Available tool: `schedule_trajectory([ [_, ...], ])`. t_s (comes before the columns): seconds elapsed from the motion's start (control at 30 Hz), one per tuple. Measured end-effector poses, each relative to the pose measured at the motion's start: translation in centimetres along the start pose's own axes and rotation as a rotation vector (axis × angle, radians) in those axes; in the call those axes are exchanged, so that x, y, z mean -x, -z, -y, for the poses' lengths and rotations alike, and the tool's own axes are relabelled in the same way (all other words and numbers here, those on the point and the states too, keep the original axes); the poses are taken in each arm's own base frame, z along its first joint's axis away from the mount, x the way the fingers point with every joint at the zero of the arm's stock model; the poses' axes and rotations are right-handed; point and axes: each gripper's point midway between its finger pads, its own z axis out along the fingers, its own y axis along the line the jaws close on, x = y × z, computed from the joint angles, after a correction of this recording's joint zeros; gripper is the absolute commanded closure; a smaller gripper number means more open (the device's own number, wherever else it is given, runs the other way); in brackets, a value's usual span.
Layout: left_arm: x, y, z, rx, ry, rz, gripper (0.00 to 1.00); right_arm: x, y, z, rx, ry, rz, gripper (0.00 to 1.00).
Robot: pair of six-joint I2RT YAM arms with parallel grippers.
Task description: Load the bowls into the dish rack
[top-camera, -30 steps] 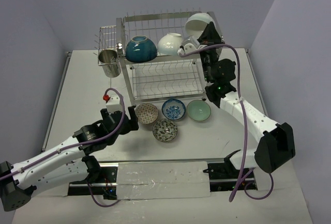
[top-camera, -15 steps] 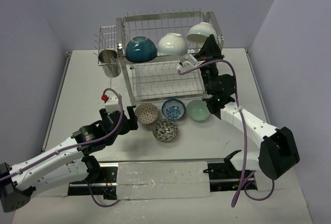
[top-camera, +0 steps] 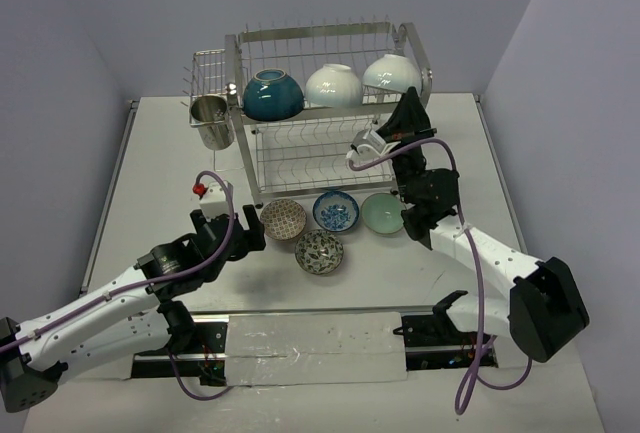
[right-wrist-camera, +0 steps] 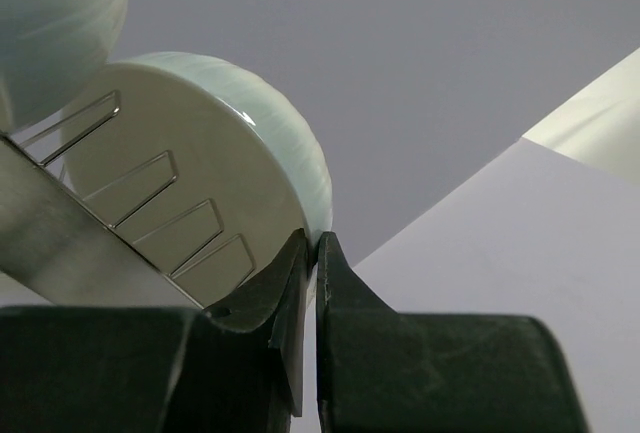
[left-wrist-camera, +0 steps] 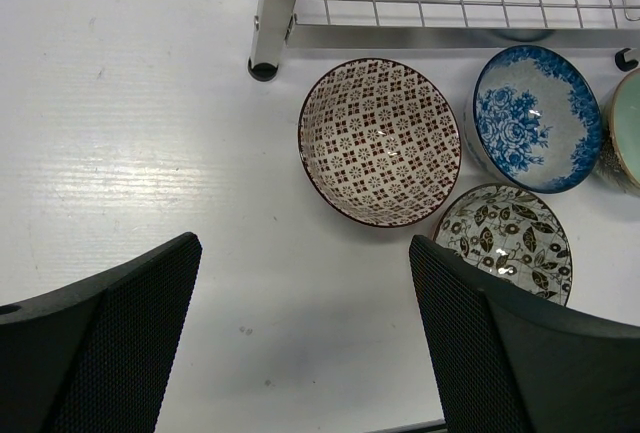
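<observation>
Left arm (top-camera: pixel 100 303): white tubular links dotted with small dark screw holes, black joint housings, and a blocky black base joint (top-camera: pixel 25 383) at 7 o'clock of the overhead view.
Left purple cable (top-camera: pixel 236 208): looped, with a small red cap (top-camera: pixel 200 190) at the loop's 9 o'clock.
Left gripper (left-wrist-camera: pixel 302 248): two broad black fingers (left-wrist-camera: pixel 130 343) with fine mesh-textured inner faces.
Right arm (top-camera: pixel 490 243): matching white links, with a black shoulder block (top-camera: pixel 545 308) at 4 o'clock.
Right purple cable (top-camera: pixel 479 293): long, trailing towards 6 o'clock.
White wrist fitting (top-camera: pixel 365 143).
Right gripper (right-wrist-camera: pixel 311 248): matte black with tapered tips.
</observation>
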Motion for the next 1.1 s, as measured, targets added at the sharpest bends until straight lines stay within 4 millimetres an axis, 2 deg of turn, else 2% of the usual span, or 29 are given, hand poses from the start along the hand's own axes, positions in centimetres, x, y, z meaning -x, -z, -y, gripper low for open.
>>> schedule_trajectory([
  [0.3, -0.1, 0.0, 0.0, 0.001, -0.001, -0.001, 0.1, -0.3, 1.4, -0.4, -0.012, -0.016, -0.005, 0.89],
  [0.5, -0.4, -0.1, -0.3, 0.005, -0.003, -0.005, 0.1, -0.7, 2.4, -0.1, -0.029, -0.042, -0.02, 0.82],
  [0.6, -0.4, -0.1, -0.2, 0.004, -0.002, -0.005, 0.1, -1.1, 2.9, -0.2, -0.03, -0.057, -0.037, 0.74],
  [0.83, -0.4, -0.2, -0.1, 0.004, -0.004, -0.007, 0.1, -3.9, 4.8, -0.7, -0.038, -0.087, -0.171, 0.69],
  [0.97, -0.6, -0.4, 0.1, 0.003, -0.007, -0.012, 0.09, -4.8, 5.5, -0.8, -0.044, -0.111, -0.215, 0.67],
  [1.1, -0.7, -0.6, 0.2, 0.002, -0.008, -0.014, 0.07, -5.3, 6.2, 0.0, -0.076, -0.17, -0.252, 0.6],
])
